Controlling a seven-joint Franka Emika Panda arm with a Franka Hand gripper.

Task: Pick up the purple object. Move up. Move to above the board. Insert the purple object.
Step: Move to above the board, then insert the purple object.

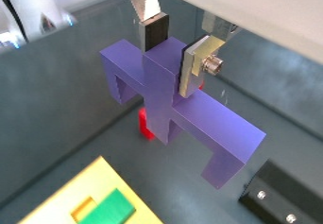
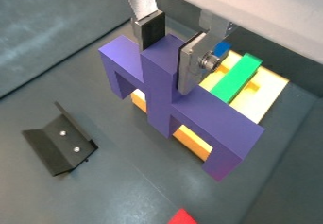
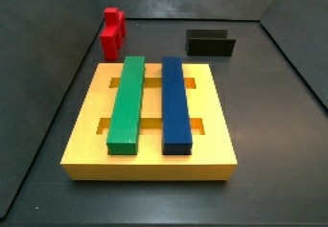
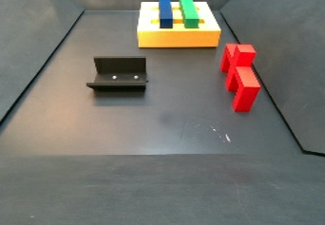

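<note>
One purple object [image 1: 177, 105] in one end effector [image 1: 177, 46]; one yellow board [image 3: 90, 125], one green bar [image 3: 126, 104], one blue bar [image 3: 175, 102], one red piece [image 4: 240, 73], one fixture [image 4: 118, 74].

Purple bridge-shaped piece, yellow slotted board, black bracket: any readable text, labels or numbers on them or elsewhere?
None readable in any view.
Purple bridge-shaped piece, held in the gripper above the floor: plain faces.
Yellow slotted board with green bar and blue bar: no markings.
Black L-shaped fixture: only screw heads.
Red blocky piece: blank.
</note>
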